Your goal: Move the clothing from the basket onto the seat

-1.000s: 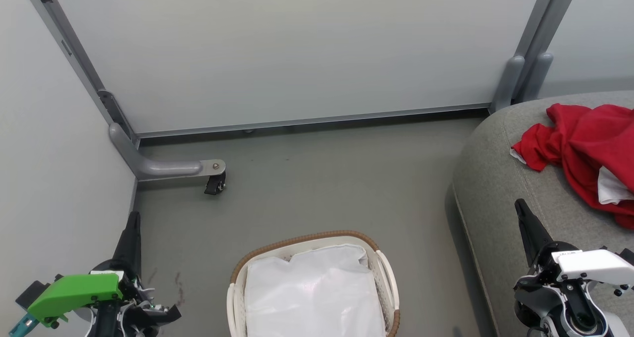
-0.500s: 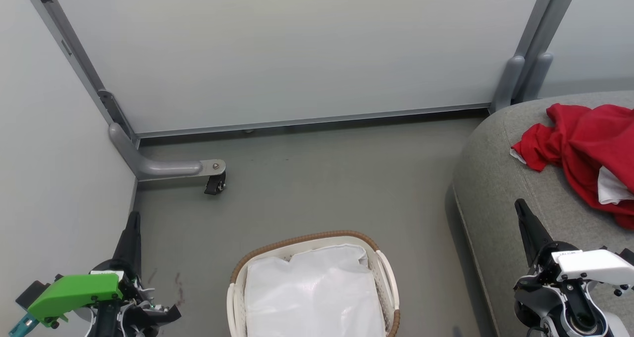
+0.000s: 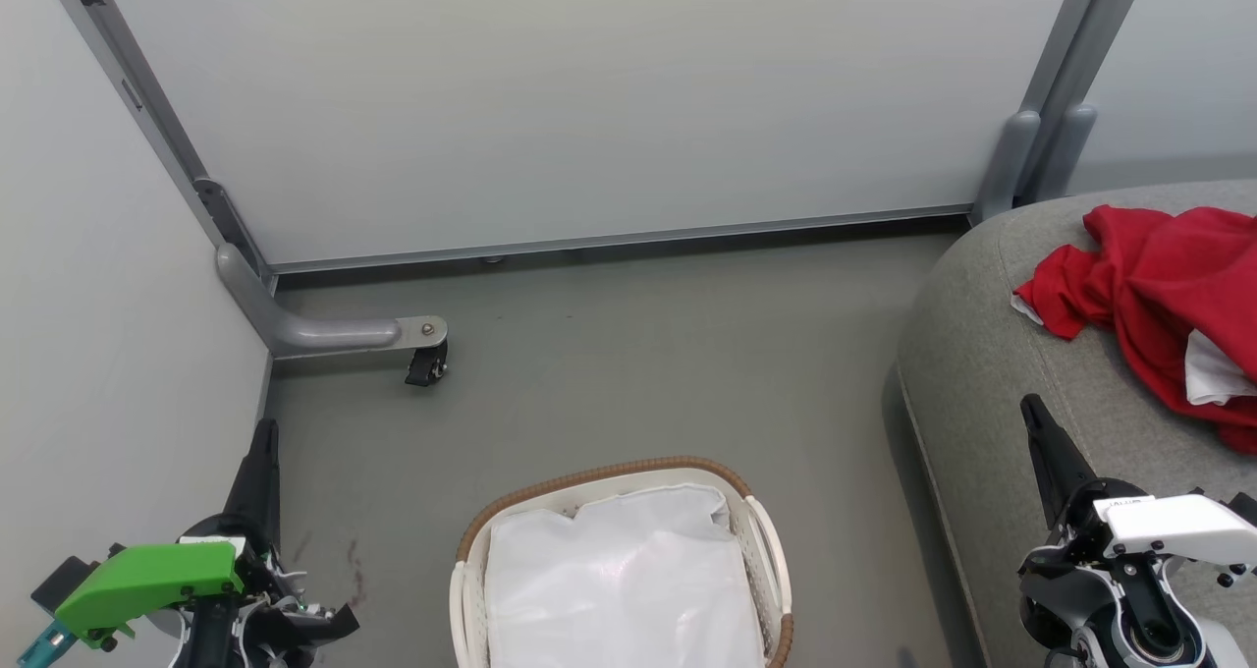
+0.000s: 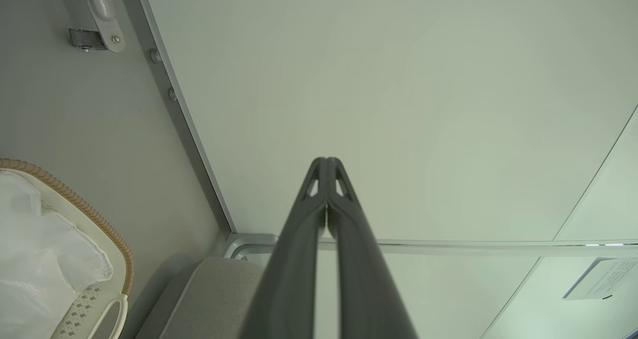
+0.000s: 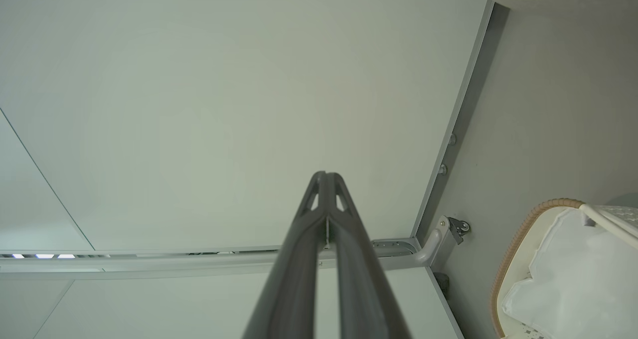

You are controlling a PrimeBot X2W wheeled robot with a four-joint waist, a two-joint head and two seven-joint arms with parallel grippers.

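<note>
Grey floor (image 3: 638, 354), pale panel walls (image 3: 589, 108). The left hand (image 3: 263, 437) and right hand (image 3: 1029, 411) are both pinched closed, empty. The oval white plastic basket with brown woven rim (image 3: 609, 472) stands on the floor. A crumpled red garment (image 3: 1149, 285) lies on the large grey fabric seat (image 3: 982, 354). The wall notice (image 4: 600, 278) has print too small to read.

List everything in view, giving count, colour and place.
basket: one, white with brown woven rim, on the floor, bottom centre
liner: one, white, inside the basket
seat: one, grey, right side
garment: one bundle, red with white showing, on the seat
partition panels: several, pale, behind and left
caster foot: one, grey with black wheel, floor at left
floor: grey
left gripper: one, dark fingers, shut, lower left
right gripper: one, dark fingers, shut, lower right
</note>
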